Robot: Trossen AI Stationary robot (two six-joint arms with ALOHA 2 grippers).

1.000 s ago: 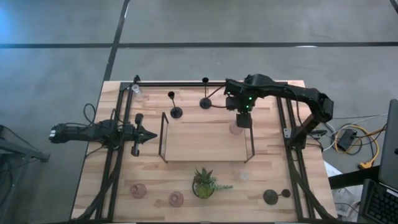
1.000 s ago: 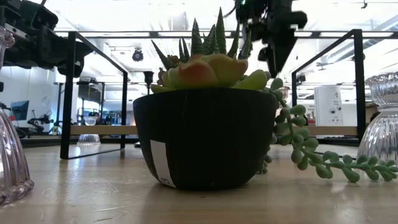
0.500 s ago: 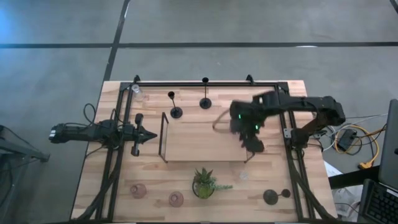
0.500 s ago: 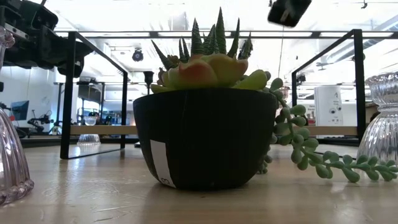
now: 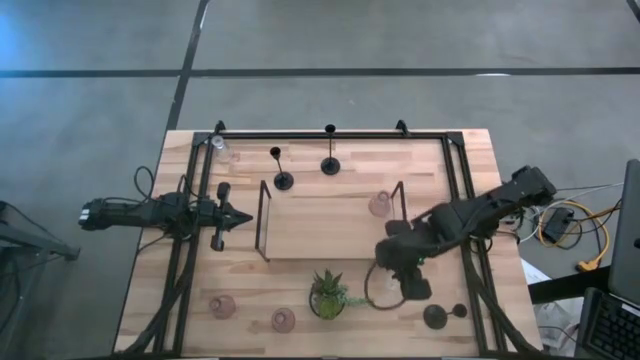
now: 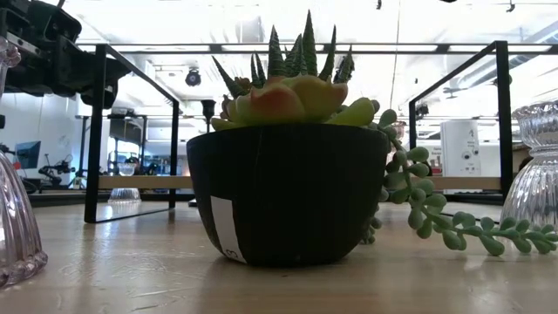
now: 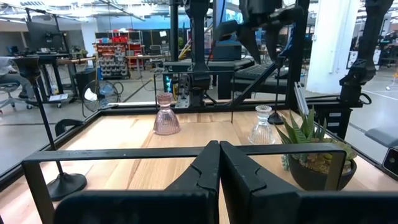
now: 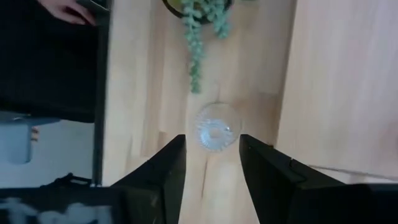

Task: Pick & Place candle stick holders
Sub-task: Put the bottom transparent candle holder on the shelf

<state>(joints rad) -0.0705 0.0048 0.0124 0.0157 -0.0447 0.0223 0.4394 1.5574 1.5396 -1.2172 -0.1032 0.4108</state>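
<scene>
My right gripper (image 5: 401, 281) hangs open, pointing down, above a clear glass candle stick holder (image 8: 216, 127) that stands on the table right of the potted plant (image 5: 328, 294). Its fingers are on either side of the holder and above it. A pink holder (image 5: 380, 205) stands in the far right corner of the wire-framed tray (image 5: 300, 235). Two thin black holders (image 5: 283, 180) (image 5: 330, 165) stand behind the tray, and a third (image 5: 435, 317) is at the near right. My left gripper (image 5: 236, 217) waits shut and level, left of the tray.
Two pink holders (image 5: 222, 305) (image 5: 284, 320) stand near the table's front edge, left of the plant. Another clear one (image 5: 218, 143) is at the far left corner. Black frame rails (image 5: 460, 200) run along the table's sides and far edge. A person's hand (image 8: 65, 11) shows beyond the table.
My right gripper has swung from the tray's far right corner toward the table's near edge. It now hangs over the clear holder right of the plant and has left the low view. The pink holder has stayed in the tray corner.
</scene>
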